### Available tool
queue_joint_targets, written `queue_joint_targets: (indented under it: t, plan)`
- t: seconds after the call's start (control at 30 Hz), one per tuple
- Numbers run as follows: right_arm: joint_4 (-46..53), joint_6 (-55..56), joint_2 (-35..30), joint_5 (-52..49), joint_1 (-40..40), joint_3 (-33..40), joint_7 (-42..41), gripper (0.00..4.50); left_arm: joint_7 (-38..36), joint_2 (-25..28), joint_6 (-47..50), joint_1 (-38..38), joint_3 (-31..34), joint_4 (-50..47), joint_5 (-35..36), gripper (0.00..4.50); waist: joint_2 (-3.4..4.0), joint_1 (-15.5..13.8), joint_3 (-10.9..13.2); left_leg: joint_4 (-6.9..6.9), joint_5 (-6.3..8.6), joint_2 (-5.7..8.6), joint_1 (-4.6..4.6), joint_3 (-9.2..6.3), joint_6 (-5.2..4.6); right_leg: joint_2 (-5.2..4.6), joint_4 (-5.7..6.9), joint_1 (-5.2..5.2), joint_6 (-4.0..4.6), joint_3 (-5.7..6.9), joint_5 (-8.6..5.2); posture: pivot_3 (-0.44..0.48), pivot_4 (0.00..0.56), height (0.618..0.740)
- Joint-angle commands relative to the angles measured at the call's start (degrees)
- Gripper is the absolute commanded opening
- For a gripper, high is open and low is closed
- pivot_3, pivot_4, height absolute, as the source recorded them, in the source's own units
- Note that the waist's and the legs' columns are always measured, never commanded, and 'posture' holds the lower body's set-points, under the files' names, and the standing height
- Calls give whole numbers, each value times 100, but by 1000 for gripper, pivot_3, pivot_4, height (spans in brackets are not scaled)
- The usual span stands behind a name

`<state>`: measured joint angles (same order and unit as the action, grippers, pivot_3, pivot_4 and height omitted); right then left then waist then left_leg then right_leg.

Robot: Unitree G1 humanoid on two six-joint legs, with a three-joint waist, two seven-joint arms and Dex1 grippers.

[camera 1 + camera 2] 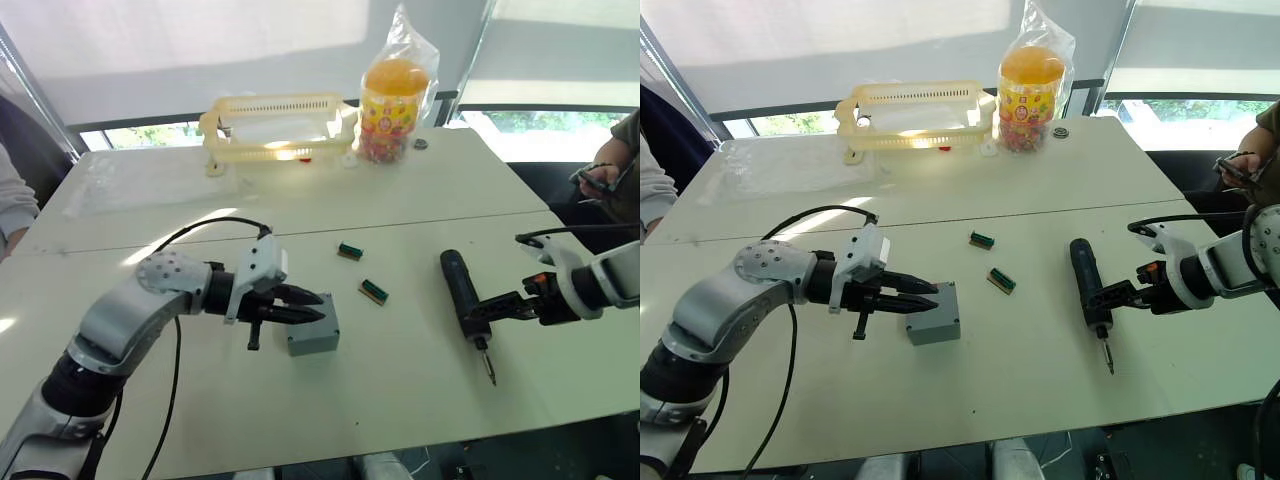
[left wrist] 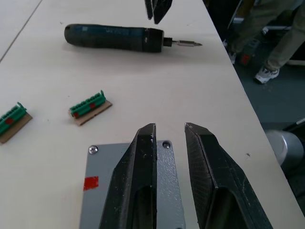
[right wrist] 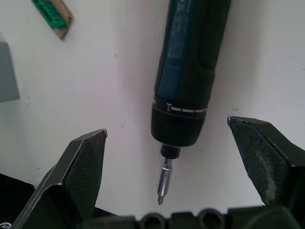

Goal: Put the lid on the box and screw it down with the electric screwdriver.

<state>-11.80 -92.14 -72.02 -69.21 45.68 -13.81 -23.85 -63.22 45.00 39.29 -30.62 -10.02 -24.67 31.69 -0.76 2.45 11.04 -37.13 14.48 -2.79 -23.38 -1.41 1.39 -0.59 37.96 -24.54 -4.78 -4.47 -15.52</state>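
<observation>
Head stereo pair: table (image 1: pixel 420 200) viewed from above, facing forward and down, same scene shared | left wrist: close over box (image 2: pixel 95 191), screwdriver (image 2: pixel 114 38) seen beyond | right wrist: very close above screwdriver; screwdriver shared by all.

the left gripper (image 2: pixel 170 136) hangs over the lid (image 2: pixel 97 191), its two black fingers (image 2: pixel 136 181) a narrow gap apart and pointing across the table (image 2: pixel 143 81). the lid is a flat grey plate with a screw (image 2: pixel 93 150) at one visible corner, another (image 2: pixel 166 144) beside the finger, and a small red mark (image 2: pixel 91 182) near its edge. two green connector pieces (image 2: pixel 89 105) (each on a brown backing) lie on the table beyond the lid, one (image 2: pixel 13 121) partly cut off at the frame's edge. farther off lies the electric screwdriver (image 2: pixel 116 38), its metal bit toward the table's edge. the right gripper's fingertips (image 2: pixel 157 9) sit just past the screwdriver. past the table's edge, a person's legs and shoes (image 2: pixel 263 74) are visible.
</observation>
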Motion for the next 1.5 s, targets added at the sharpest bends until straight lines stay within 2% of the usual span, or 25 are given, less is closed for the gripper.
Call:
queue_joint_targets:
  t: [0.03,0.23,0.33,0.47,0.57,0.67,0.8,0.9,0.97,1.03,1.1,1.2,1.3,1.4,1.5]
  plan:
    - [-171,-36,157,-256,52,-29,477,4444,49,113,-9,48,197,-303,29,935,0,-1,0,0,0,0,0,0,0,0,0,0,0,0,0,0,150,740]
    - [-437,-36,650,51,147,-183,934,4444,257,137,113,166,275,-459,101,935,0,-4,0,-1,0,0,-1,0,0,0,0,0,-2,0,0,0,150,740]
    - [-210,-36,784,449,170,-485,1029,3673,376,146,192,306,351,-604,161,935,-2,1,-2,-2,0,0,-1,-1,0,1,0,0,-2,0,0,0,150,740]
    - [-78,-36,753,696,59,-652,973,1746,484,191,250,451,439,-713,195,935,-10,-5,-6,-2,0,0,0,-2,0,1,1,2,-2,1,0,0,150,740]
    - [-144,-36,795,592,-78,-422,1118,1715,467,305,197,546,530,-636,151,935,-20,-19,-12,-8,0,0,1,-3,0,0,-1,8,-1,2,-1,0,150,740]
    - [-490,-36,1006,463,-199,410,1661,1715,436,365,128,542,704,-321,168,935,-35,-34,-20,-12,0,1,1,-3,0,-1,-2,10,-1,3,-1,0,150,740]
    - [-489,-36,1584,71,-528,2498,3160,1715,202,377,35,510,984,303,298,935,-44,-5,-26,-22,0,2,2,3,0,-2,-3,16,1,-5,0,0,150,740]
    - [1063,-36,2202,-522,-1192,4123,4409,1715,-94,406,8,373,968,702,327,935,-33,-39,-20,-14,0,5,-6,6,0,-3,-2,4,-7,-9,2,0,150,740]
    - [2358,167,2703,-541,-1519,4589,5073,1715,-302,398,-64,227,862,1004,256,935,-27,-32,-18,1,0,3,-6,1,0,0,7,-5,-13,-5,-1,0,150,740]
    - [3245,763,3233,-253,-1587,4745,5584,1715,-431,290,-111,18,668,1255,154,935,-21,10,-16,6,0,2,-6,-7,0,4,13,-9,-12,-1,-1,0,150,740]
    - [3921,1733,3496,575,-1596,4482,5513,1715,-463,121,-121,-200,442,1419,48,935,0,22,-16,8,0,0,-4,-10,0,6,14,-10,-11,0,-1,0,150,740]
    - [4605,3747,3919,1940,-1788,3799,4666,1715,-412,-93,-140,-365,202,1484,-126,935,12,9,-13,6,0,4,-4,0,0,1,10,-9,-12,-5,-2,0,150,740]
    - [4789,5069,4145,2993,-2047,2760,3749,1715,-383,-149,-279,-337,10,1450,-386,935,12,26,-13,11,0,3,-4,0,0,3,6,-10,-13,-4,-2,0,150,740]
    - [4802,6022,4505,3302,-2284,1842,2531,1715,-223,-245,-388,-266,-122,1393,-625,935,11,31,-14,12,0,1,0,-1,0,5,11,-10,-12,-4,-2,0,150,740]
    - [4439,7009,5212,3514,-2501,1232,1658,1715,82,-363,-498,-71,-256,1246,-932,935,12,27,-14,10,0,0,0,-3,0,5,16,-10,-11,-3,-2,0,150,740]
